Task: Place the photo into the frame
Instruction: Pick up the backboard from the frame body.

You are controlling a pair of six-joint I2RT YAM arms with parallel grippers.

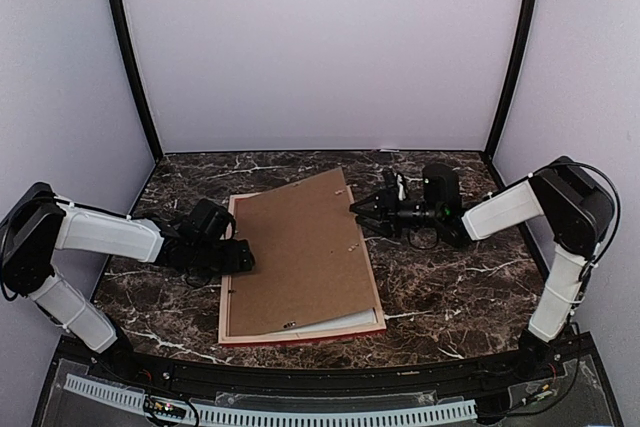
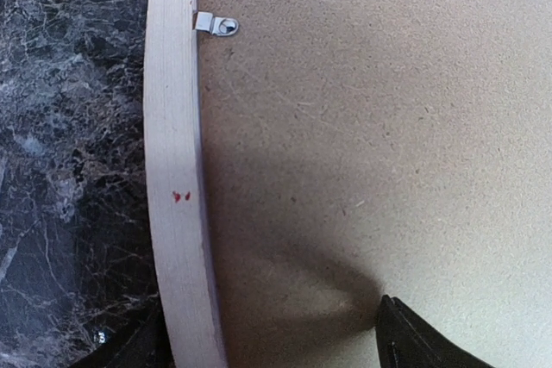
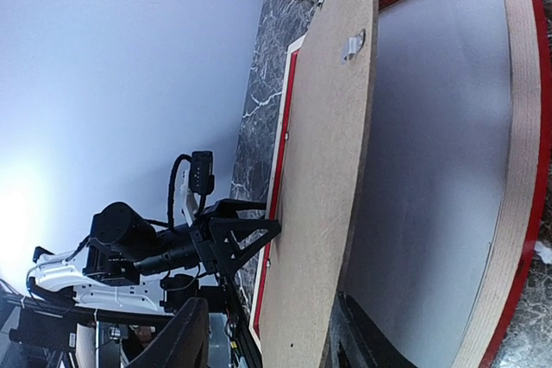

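The frame [image 1: 228,299] lies face down on the table, pale wood back up, red edge showing. A plain brown backing board [image 1: 300,247] lies askew over it with its right side raised. My right gripper [image 1: 358,209] is open around that raised edge; in the right wrist view [image 3: 276,344] the board [image 3: 319,213] rests against one finger [image 3: 373,346]. My left gripper [image 1: 243,259] is open over the frame's left rail [image 2: 177,196], one fingertip [image 2: 414,342] on the board [image 2: 371,127]. The photo's dark print is hidden; only a pale sheet [image 3: 431,170] shows under the board.
A metal turn clip [image 2: 216,25] sits on the frame's rail at the board's edge. A white sheet edge [image 1: 345,324] sticks out under the board at the near side. Dark marble table [image 1: 450,277] surrounds the frame; enclosure walls stand behind and beside.
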